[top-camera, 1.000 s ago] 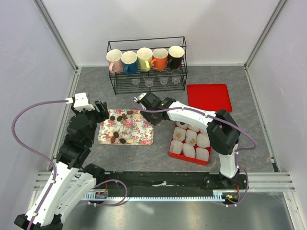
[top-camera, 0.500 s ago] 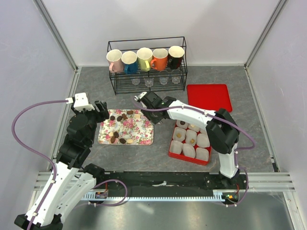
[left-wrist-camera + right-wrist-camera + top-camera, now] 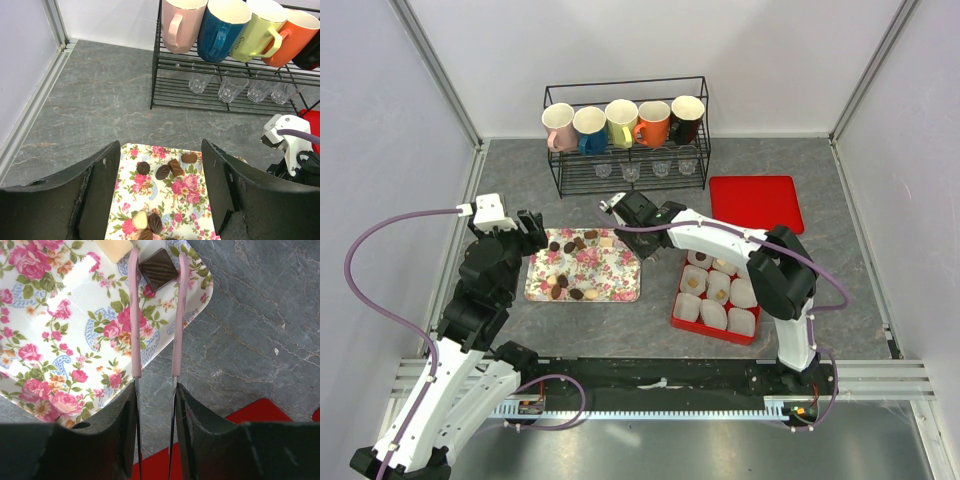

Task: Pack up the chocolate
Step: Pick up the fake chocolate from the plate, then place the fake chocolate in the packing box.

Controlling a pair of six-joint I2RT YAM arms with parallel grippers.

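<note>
The chocolate (image 3: 568, 245) lies scattered on a floral tray (image 3: 620, 285): mostly dark brown pieces, a few cream. My right gripper (image 3: 622, 212) is shut on pink-tipped tongs (image 3: 134, 315). In the right wrist view the gripper (image 3: 155, 390) is over the tray's corner, and the tong tips stand apart on either side of a square dark chocolate (image 3: 158, 269), next to a cream piece (image 3: 116, 247). My left gripper (image 3: 530, 232) is open and empty at the tray's left end. In the left wrist view it (image 3: 160, 150) frames several sweets (image 3: 162, 172).
A red box (image 3: 677, 320) with white paper cups, a few holding sweets, sits right of the tray. Its red lid (image 3: 756, 203) lies behind it. A black wire rack (image 3: 625, 175) with mugs and small glasses stands at the back.
My right gripper with the tongs is still at the tray's far right corner. The left arm has not moved.
</note>
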